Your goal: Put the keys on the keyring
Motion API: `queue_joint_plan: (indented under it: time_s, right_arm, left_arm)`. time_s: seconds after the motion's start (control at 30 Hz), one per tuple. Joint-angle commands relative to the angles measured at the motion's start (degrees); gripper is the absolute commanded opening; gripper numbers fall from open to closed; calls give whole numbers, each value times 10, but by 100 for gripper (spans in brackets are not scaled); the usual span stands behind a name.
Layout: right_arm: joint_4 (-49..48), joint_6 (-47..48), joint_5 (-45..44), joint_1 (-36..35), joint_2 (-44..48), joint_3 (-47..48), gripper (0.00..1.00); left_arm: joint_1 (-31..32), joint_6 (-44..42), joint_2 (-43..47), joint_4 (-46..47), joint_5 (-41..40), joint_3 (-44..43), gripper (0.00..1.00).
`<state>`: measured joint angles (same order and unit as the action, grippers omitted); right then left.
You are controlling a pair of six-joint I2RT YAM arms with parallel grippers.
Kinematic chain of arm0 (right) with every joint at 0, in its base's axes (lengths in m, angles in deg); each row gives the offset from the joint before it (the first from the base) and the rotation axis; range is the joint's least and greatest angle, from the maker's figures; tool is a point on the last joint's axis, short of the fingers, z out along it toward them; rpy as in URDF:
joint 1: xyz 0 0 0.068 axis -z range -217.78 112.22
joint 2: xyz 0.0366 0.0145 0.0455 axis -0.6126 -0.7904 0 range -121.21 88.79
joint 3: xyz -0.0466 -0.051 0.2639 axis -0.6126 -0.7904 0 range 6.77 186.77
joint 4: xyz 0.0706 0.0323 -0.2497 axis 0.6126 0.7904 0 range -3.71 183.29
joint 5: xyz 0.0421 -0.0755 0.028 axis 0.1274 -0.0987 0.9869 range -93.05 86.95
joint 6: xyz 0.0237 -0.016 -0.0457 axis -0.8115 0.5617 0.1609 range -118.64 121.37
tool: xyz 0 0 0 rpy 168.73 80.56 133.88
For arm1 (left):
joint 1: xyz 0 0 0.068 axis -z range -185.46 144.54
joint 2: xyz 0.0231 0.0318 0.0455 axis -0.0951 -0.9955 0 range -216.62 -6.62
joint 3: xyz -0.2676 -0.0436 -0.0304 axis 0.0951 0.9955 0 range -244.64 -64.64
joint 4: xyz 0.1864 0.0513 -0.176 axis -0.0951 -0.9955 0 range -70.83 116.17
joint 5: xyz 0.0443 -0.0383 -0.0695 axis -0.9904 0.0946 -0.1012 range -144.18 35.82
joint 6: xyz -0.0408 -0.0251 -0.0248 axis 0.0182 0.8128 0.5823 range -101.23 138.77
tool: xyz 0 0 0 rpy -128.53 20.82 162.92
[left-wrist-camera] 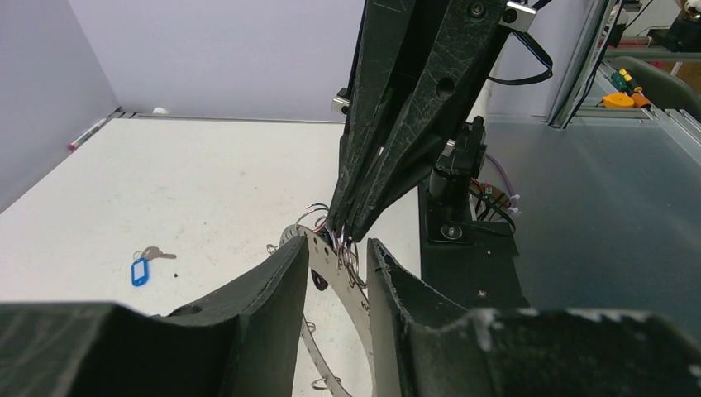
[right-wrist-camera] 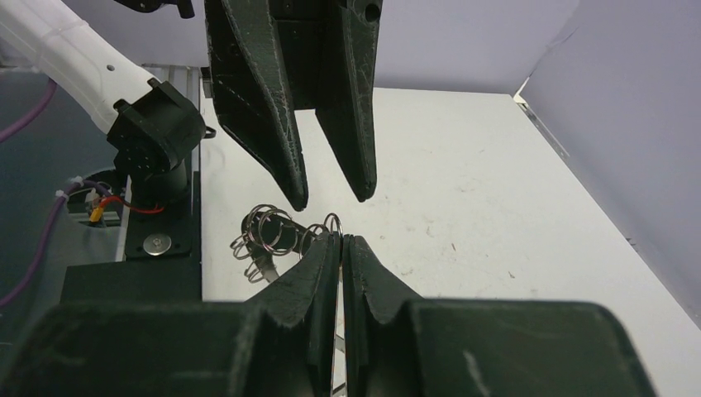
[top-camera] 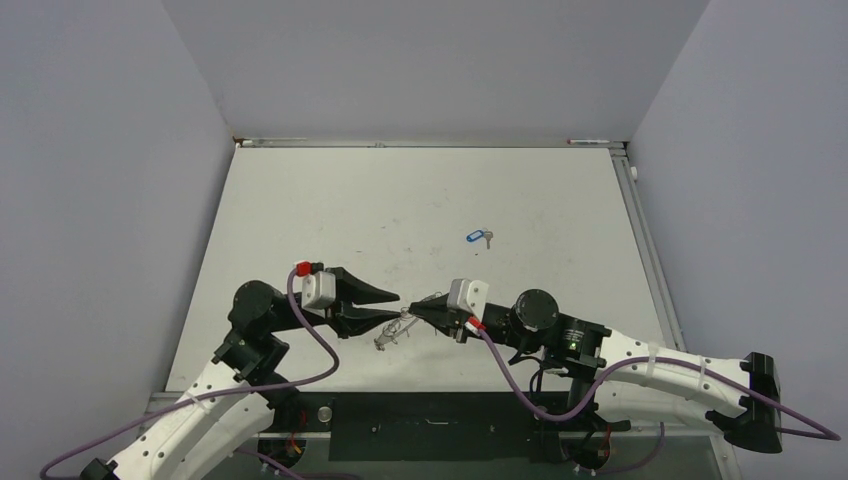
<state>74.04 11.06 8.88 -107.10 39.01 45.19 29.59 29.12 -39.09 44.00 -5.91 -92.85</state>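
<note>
The right gripper [right-wrist-camera: 340,238] was pressed together on the edge of the keyring [left-wrist-camera: 329,263], between the two arms near the front of the tabletop [top-camera: 400,200]. The left gripper [left-wrist-camera: 337,248] stood spread, one finger on either side of the ring's flat band. The blue-tagged key [top-camera: 480,238] lay well apart, farther back on the tabletop.
</note>
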Motion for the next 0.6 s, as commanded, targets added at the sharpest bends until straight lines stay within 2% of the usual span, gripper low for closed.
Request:
queue_joint_plan:
  time_s: [0.0,0.17,0.57]
  right_arm:
    - [-40,4,3,3,2,33,5]
    - [-41,2,11,2,1,36,5]
    - [-53,-4,32,2,-2,33,5]
  left_arm:
    - [-3,2,-8,20,1,-5,28]
    - [-1,5,-27,24,6,-9,23]
    - [12,14,-37,40,28,-5,19]
